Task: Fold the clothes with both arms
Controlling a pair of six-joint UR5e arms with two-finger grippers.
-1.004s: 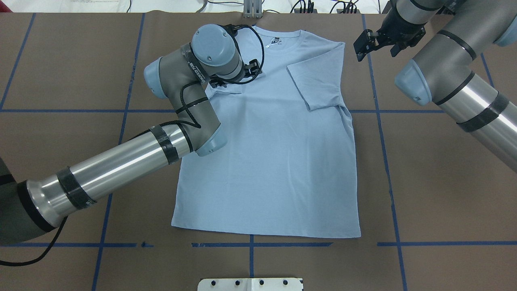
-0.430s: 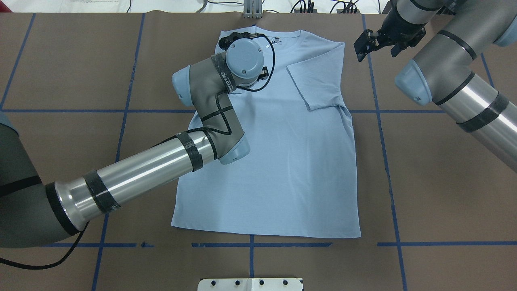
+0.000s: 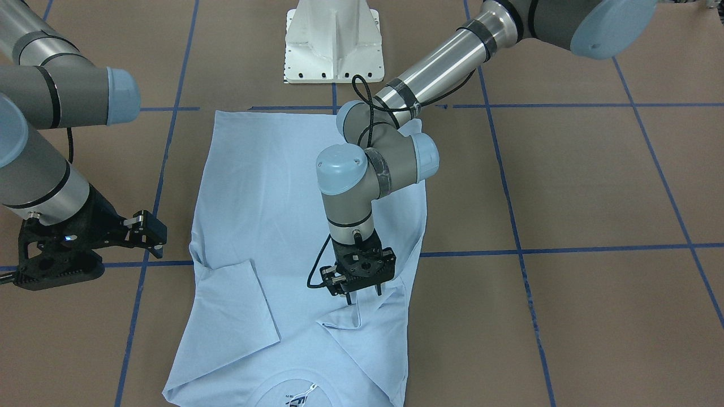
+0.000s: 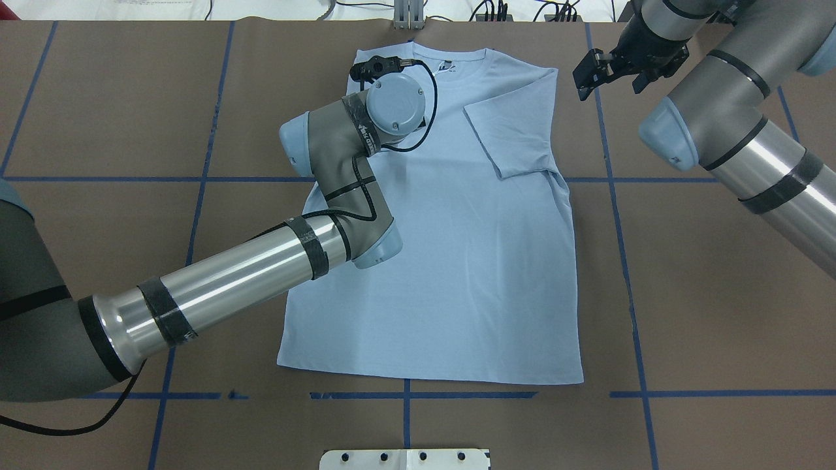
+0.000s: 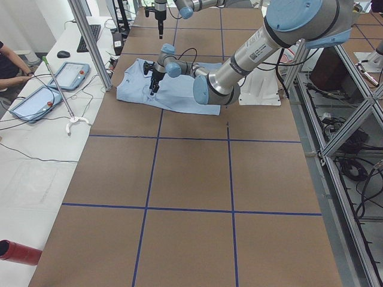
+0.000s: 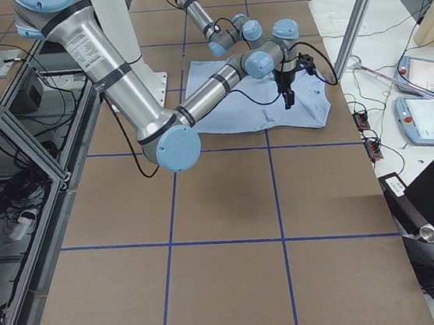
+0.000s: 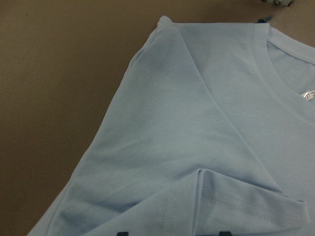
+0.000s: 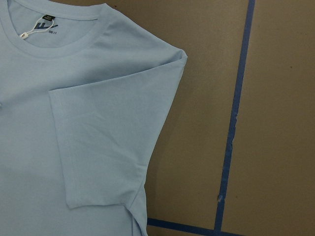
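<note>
The light blue T-shirt lies flat on the brown table, collar at the far edge, with its neck label showing. No palm print shows. Both sleeves are folded inward, the right sleeve and the left sleeve. My left gripper points down with its jaws open and empty, just above the folded left sleeve's hem. In the overhead view its wrist hides it. My right gripper looks open and empty. It hovers over bare table beyond the shirt's right shoulder.
The white pedestal base stands at the near table edge behind the shirt's hem. Blue tape lines grid the table. Tablets and cables lie on a side bench beyond the far edge, next to metal frame posts.
My left gripper has come down a little, near the shirt's left shoulder. The left sleeve now lies folded inward. The right arm has not moved.
</note>
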